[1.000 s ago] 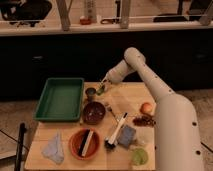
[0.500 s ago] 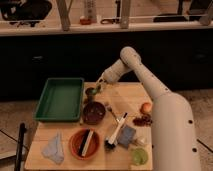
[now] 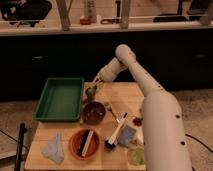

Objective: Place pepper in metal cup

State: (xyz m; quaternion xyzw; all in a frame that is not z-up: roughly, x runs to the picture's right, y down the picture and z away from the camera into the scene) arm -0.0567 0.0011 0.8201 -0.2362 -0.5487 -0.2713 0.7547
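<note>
The metal cup (image 3: 91, 93) is a small grey cylinder standing on the wooden table (image 3: 125, 95), between the green tray and the maroon bowl. A small dark green piece, seemingly the pepper (image 3: 92, 90), shows at the cup's mouth. I cannot tell whether it is held or lies in the cup. My gripper (image 3: 97, 83) hangs at the end of the white arm, just above and slightly right of the cup.
A green tray (image 3: 60, 98) sits at the left. A dark maroon bowl (image 3: 94, 111) is in front of the cup. An orange bowl (image 3: 85, 143) holds a brush. There are also a blue cloth (image 3: 54, 149), a white-handled brush (image 3: 117, 133), a grey-blue pad (image 3: 128, 135) and a pale green lump (image 3: 136, 156).
My gripper has moved left and slightly up across the table's far side, ending over the metal cup. Nothing else on the table has moved.
</note>
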